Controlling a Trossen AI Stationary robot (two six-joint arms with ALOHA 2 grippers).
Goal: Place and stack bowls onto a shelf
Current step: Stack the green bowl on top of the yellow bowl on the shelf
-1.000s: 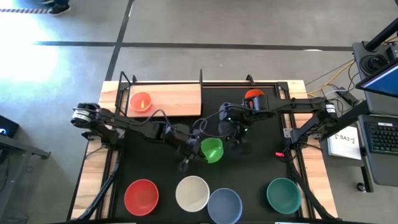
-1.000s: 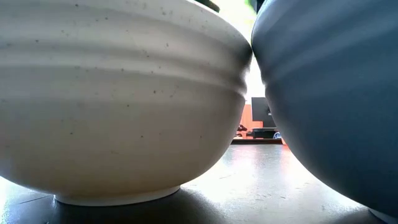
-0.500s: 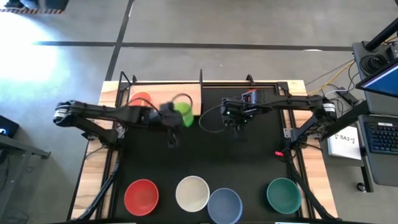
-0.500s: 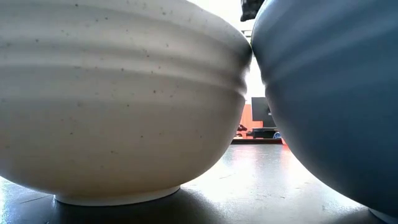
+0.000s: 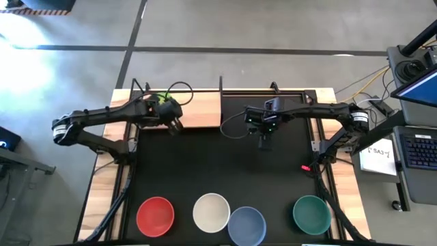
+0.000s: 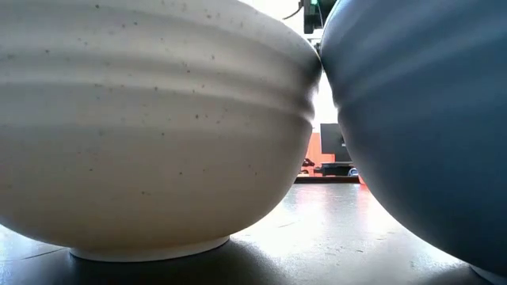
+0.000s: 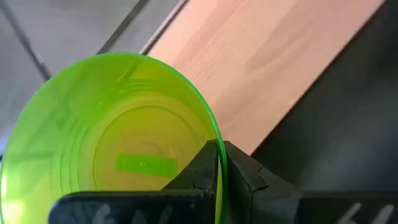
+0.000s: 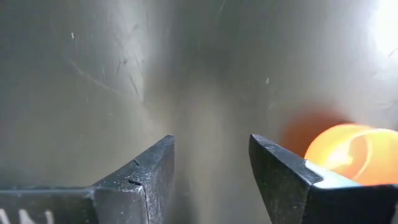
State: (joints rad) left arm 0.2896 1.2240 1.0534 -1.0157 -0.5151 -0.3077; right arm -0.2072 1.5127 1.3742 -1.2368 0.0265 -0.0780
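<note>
My left gripper [image 5: 168,117] is shut on the small bright green bowl [image 5: 161,100] over the left part of the light-wood shelf [image 5: 198,109] at the table's far side. The left wrist view shows the green bowl's inside [image 7: 118,143] and the shelf [image 7: 267,56] beyond it. The bowl seen earlier on the shelf is hidden under the gripper and the green bowl. My right gripper [image 5: 263,140] is open and empty above the black mat, with the orange-red bowl [image 8: 348,155] close beside it. My left gripper pinches the green bowl's rim [image 7: 216,144], one finger [image 7: 196,171] inside the bowl and one finger [image 7: 249,174] outside. The bowl is tilted, its inside toward the wrist camera. Whether it rests on anything below, I cannot tell.
The red [image 5: 156,215], white [image 5: 212,210], pale blue [image 5: 246,224] and teal [image 5: 311,213] larger bowls stand in a row near the table's front edge. The white bowl [image 6: 150,127] and the pale blue bowl [image 6: 420,119] fill the low view. Upright posts stand at the shelf's back.
My left gripper has carried the green bowl from the middle of the mat toward the far left, to above the shelf's left part, covering the bowl there. My right gripper has drawn back a little toward the far edge.
</note>
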